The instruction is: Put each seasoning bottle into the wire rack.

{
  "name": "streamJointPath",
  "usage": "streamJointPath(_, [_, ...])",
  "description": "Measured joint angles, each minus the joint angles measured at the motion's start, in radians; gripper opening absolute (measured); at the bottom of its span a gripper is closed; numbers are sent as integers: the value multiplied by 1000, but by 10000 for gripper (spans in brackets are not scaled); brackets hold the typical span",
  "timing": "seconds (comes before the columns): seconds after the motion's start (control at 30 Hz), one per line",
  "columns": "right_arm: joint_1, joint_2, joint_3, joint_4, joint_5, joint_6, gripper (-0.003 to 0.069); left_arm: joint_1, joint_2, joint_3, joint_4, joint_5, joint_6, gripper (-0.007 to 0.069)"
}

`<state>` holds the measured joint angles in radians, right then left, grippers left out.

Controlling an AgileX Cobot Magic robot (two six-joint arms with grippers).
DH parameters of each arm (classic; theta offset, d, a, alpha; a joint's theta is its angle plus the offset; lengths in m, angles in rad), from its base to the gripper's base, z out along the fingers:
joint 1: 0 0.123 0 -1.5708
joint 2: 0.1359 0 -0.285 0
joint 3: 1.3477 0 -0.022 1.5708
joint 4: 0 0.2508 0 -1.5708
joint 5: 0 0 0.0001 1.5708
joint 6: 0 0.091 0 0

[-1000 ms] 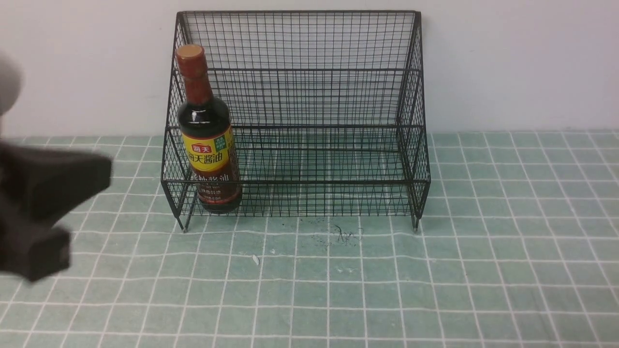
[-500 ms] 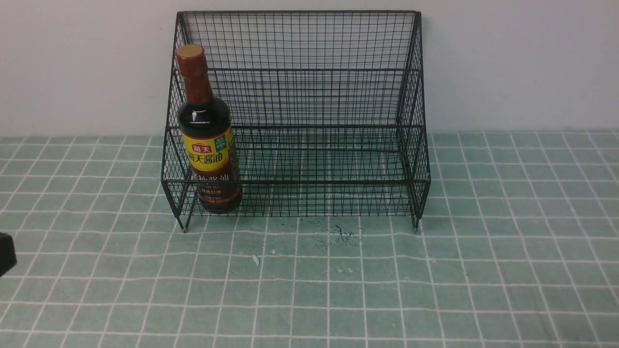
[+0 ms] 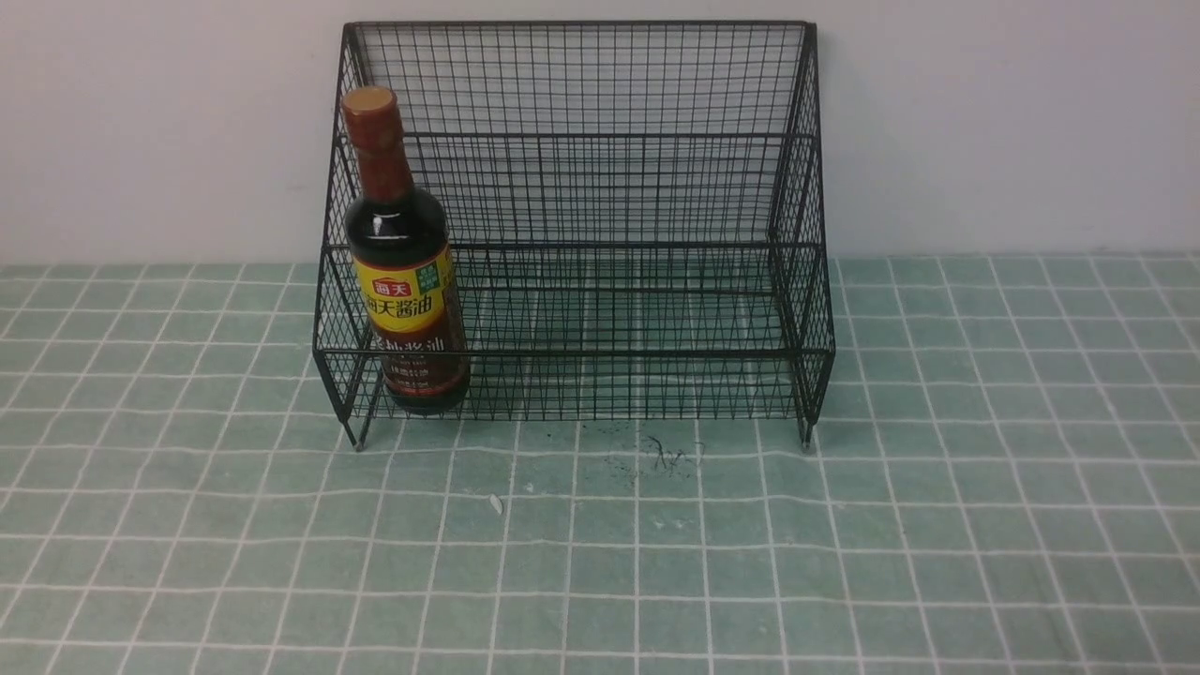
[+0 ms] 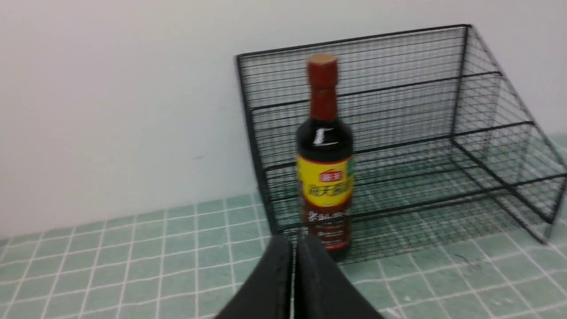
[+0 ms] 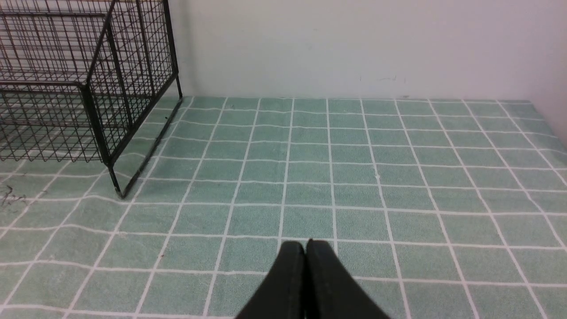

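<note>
The left tool (image 4: 294, 248) has its two black fingers pressed together on nothing and sits above the table (image 4: 133, 248), a little short of the wire rack (image 4: 465, 133). The right tool (image 5: 305, 250) is likewise pressed together and holding nothing, over the green checked cloth (image 5: 354, 177) well apart from the rack's right end. The seasoning bottle (image 3: 403, 272) stands upright inside the rack's lowest front tier, at its left end, against the left side mesh.

Plain off-white wall (image 3: 984, 122), green tiled-pattern tablecloth (image 3: 844, 562) — white grid lines, even light
</note>
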<state>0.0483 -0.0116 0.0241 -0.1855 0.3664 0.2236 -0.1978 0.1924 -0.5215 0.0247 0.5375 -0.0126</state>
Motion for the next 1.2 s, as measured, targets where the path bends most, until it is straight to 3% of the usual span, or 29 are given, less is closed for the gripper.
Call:
streamJointPath(0.17, [0,0,0,0,0,0,-15,130,-165,289,-13,-116,13,-6])
streamJointPath(0.37, [0,0,0,0,0,0,-15,168,-203,521,-14,-150,21,-6])
streamJointPath(1.2, [0,0,0,0,0,0,-15,168,-203,546,-14,-151,27,-6])
